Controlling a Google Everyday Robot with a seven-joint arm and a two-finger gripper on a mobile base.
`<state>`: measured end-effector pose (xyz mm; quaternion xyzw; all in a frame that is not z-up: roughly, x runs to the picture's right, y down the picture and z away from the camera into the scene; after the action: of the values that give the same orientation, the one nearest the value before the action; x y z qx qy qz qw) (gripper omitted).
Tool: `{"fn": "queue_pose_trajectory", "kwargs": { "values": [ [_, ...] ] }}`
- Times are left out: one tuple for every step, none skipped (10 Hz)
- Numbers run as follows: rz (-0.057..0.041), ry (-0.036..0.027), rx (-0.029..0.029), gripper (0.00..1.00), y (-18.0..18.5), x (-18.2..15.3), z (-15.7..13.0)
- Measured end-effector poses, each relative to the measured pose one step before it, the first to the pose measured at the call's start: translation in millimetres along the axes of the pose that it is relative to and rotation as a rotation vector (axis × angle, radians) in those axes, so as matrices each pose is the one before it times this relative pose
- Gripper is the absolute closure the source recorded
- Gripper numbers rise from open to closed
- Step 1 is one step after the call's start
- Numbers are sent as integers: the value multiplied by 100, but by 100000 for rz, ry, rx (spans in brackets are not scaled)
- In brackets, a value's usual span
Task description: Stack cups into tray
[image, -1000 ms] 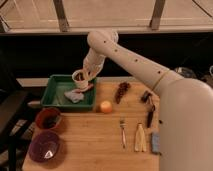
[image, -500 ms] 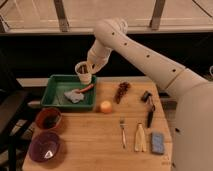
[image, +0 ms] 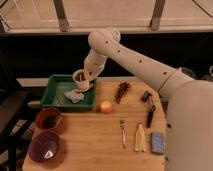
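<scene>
The green tray [image: 54,86] sits at the back left of the wooden table. A bluish-white crumpled cloth lies flat inside the tray, near the middle. My gripper [image: 86,80] hangs over the tray's right end. It is shut on the white cup [image: 80,78] with a dark inside. That cup is upright, just above and behind the cloth.
An orange-brown bowl [image: 48,119] and a purple bowl [image: 46,148] stand at the front left. An orange fruit [image: 105,106], a dark bunch [image: 121,91], black tools [image: 148,107], a fork [image: 122,132], a pale utensil [image: 139,137] and a blue sponge [image: 158,142] lie to the right.
My arm has shifted its pose above the tray. The held white cup rose slightly, then came back down over the tray's right end. The bluish-white cloth has not moved.
</scene>
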<state>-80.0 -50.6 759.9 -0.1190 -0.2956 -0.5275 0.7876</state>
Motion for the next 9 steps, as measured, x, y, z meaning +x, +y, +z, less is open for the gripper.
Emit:
{"fn": "queue_pose_trajectory", "kwargs": {
  "values": [
    [-351,-1725,-999,85,187,-239,1336],
    [-319,-1332,-927,85,85,-207,1307],
    [0,-1461,-856,82,104,-125,1829],
    [536,-778,-594,75,143,28,1184],
    [1133,-871,-670,65,239,159,1319],
    [981,-1175,-821,53,95,159,1329],
    [384,-969,-453,43,-173,14,845],
    [282,-545,-236,35,7,7,603],
    [505,-58,452,24,54,176,471]
  ]
}}
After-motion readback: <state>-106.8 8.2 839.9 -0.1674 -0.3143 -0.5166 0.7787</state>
